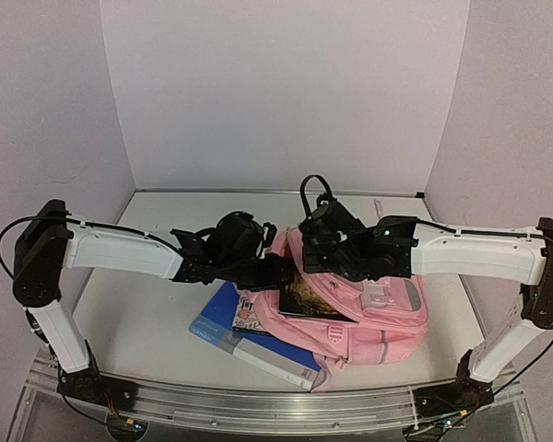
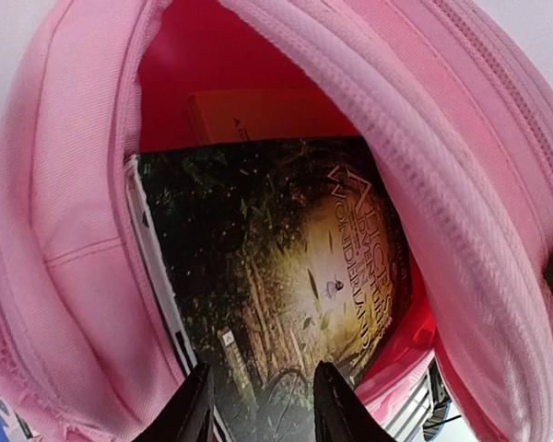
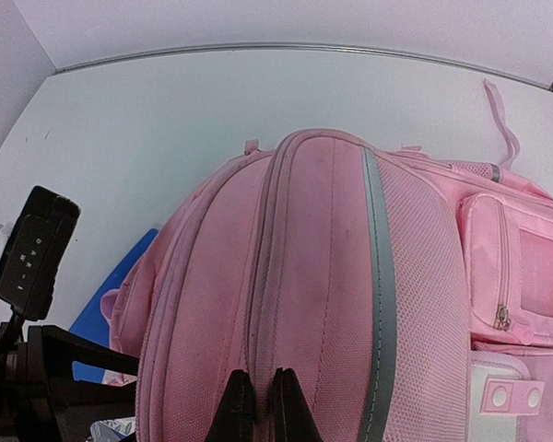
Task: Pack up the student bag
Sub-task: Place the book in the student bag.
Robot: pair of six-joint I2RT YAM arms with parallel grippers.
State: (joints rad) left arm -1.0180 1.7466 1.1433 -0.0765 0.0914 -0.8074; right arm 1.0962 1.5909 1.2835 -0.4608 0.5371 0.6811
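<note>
Student bag (image 1: pixel 387 322), soft pink woven fabric with grey stripes, is seen lying near the worktop's near edge, right of centre. A ridge of its cloth is pinched by the right gripper (image 3: pixel 260 379). The left gripper (image 2: pixel 263 373) is held spread over a glossy dark book (image 2: pixel 286 267) lodged in the bag's mouth.

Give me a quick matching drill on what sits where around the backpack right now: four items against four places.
Items:
1. dark picture book
2. orange book
3. blue book
4. right fingers

Places:
A. lying on the table, outside the pink backpack
B. pinched on the backpack's outer fabric
C. deepest inside the backpack
D. sticking out of the backpack's opening

Pairs: 1-D, 2-C, 3-A, 4-B
</note>
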